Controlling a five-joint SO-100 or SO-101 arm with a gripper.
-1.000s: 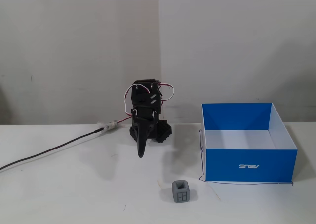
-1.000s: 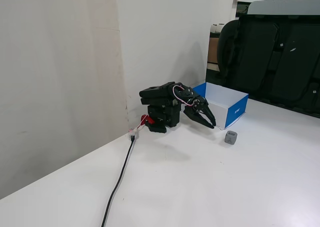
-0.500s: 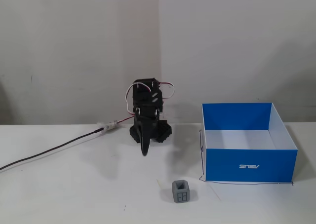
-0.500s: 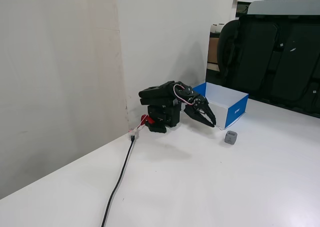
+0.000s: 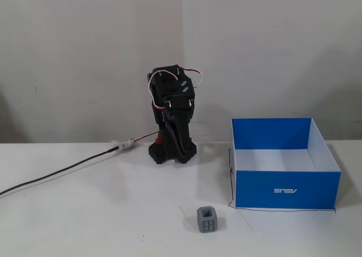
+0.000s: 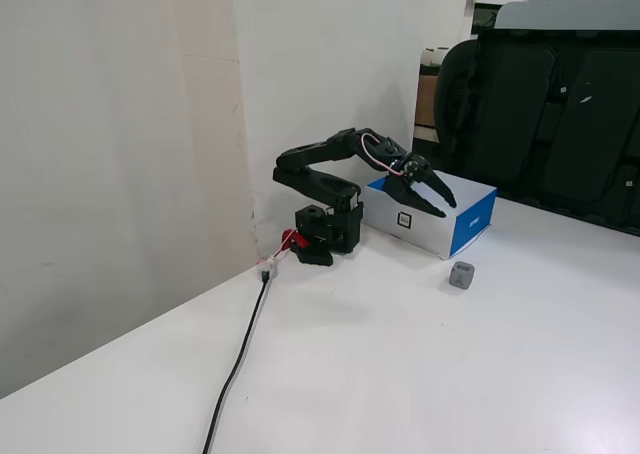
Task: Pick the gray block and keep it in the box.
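Note:
The gray block [image 5: 208, 219] sits on the white table just left of the box's front left corner in a fixed view; in the other fixed view it [image 6: 461, 274] lies in front of the box. The box [image 5: 285, 190] is blue and white outside and inside, open-topped and holds nothing; it also shows behind the arm [image 6: 472, 224]. My gripper [image 6: 449, 209] hangs above the table beside the box, well away from the block, jaws a little apart and holding nothing. From the front the arm is folded and the gripper [image 5: 179, 146] points down.
A black cable [image 5: 56, 172] runs from the arm's base across the table to the left; it shows too in the other fixed view [image 6: 238, 359]. White walls stand behind the table. Black chairs [image 6: 560, 104] stand beyond its far edge.

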